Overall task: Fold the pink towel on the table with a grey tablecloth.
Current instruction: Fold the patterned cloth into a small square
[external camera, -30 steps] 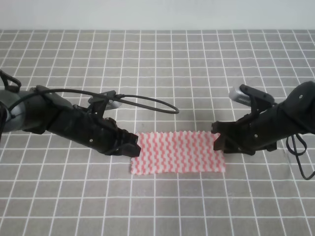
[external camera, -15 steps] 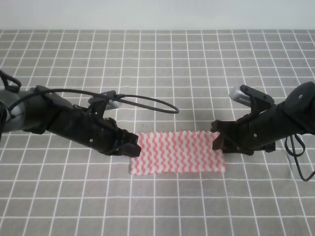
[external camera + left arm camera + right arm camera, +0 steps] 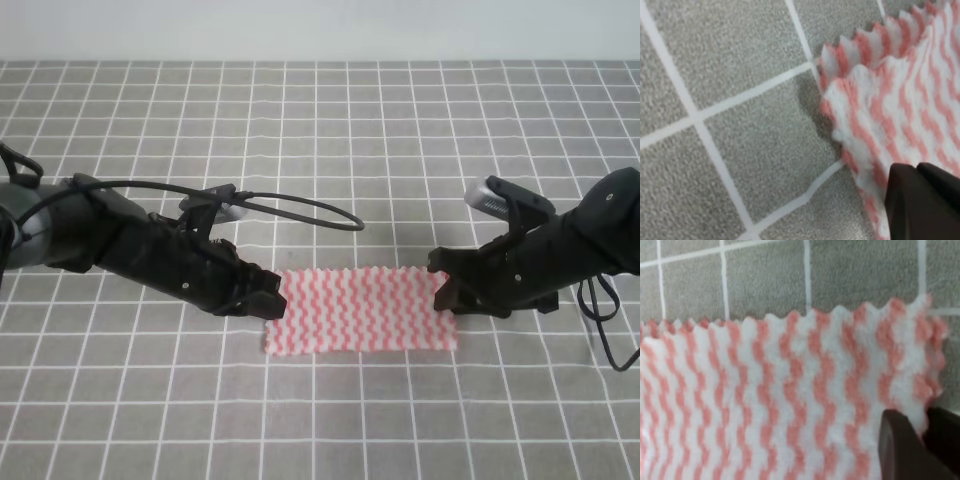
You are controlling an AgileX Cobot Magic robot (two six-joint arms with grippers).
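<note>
At the table's near middle, the pink towel [image 3: 360, 312] lies flat on the grey tablecloth [image 3: 330, 130], a wide strip running from 9 to 3 o'clock. On its 9 o'clock end, the left gripper [image 3: 268, 297] rests low at the towel's edge; the left wrist view shows a dark fingertip [image 3: 922, 200] over the cloth's corner, which lies doubled there, but whether the jaws are apart or together cannot be told. On the 3 o'clock end, the right gripper [image 3: 442, 285] sits clamped on the towel's far corner, its two dark fingers [image 3: 900, 447] pinching the scalloped edge. Toward 11 o'clock, a black cable [image 3: 300, 205] loops from the left arm.
</note>
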